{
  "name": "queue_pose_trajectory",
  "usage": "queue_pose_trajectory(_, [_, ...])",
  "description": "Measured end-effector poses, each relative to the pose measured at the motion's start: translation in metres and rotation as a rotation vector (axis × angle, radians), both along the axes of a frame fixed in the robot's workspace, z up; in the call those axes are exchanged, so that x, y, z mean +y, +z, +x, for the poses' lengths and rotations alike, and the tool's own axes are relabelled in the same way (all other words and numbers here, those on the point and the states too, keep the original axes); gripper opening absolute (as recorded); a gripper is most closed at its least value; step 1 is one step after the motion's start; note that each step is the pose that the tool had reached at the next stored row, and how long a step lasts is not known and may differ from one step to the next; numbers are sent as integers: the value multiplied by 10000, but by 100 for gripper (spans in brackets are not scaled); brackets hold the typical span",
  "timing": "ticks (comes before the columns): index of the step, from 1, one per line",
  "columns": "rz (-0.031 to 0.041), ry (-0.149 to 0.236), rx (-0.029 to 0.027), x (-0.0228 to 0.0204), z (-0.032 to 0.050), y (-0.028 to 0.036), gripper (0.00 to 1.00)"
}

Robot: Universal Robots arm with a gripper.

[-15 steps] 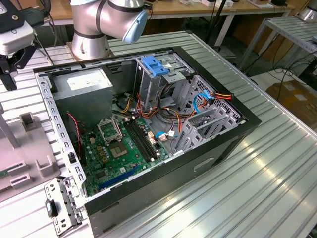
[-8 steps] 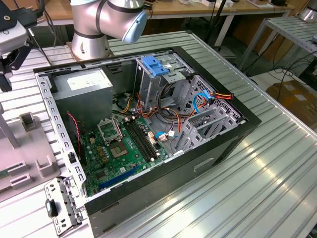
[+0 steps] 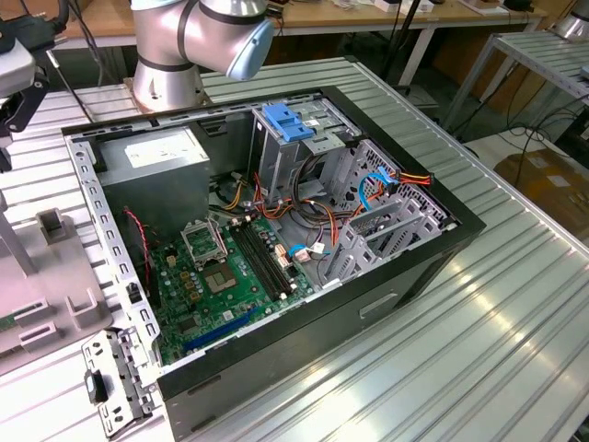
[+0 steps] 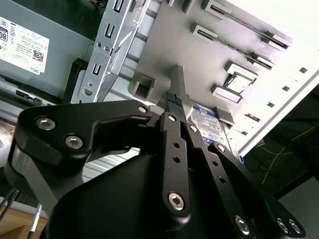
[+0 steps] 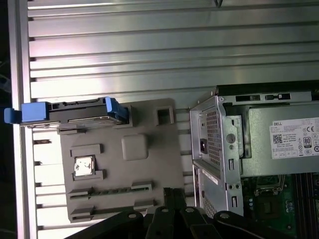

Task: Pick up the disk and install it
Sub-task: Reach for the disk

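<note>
Flat silver hard disk (image 5: 75,113) in blue plastic carrier is seated on edge in grey plastic tray (image 3: 64,308), at 9 o'clock of black computer case (image 3: 396,276) in the exterior view; black gripper (image 4: 177,95), clenched empty, is best opened and squared across it.

Disk (image 4: 205,119): tool (image 4: 177,84) linkage covering most of label in second wrist view, small blue-and-white patch showing past it.
Tool: rear body running off picture edge in both wrist views.
Power supply (image 5: 279,144): picture edge cutting off far end in first wrist view.
Arm (image 3: 198,37): exterior view's top edge cropping everything above base joints.
Grey fixture (image 3: 46,285): running off exterior view's left edge.
</note>
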State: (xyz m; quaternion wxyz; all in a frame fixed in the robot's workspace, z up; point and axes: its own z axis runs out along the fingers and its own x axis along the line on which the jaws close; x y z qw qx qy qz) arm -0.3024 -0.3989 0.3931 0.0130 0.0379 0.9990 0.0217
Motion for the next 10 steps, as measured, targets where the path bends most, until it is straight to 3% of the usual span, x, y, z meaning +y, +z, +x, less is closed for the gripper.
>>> queue_pose_trajectory(10, [1,0,0,0,-105,-1,11])
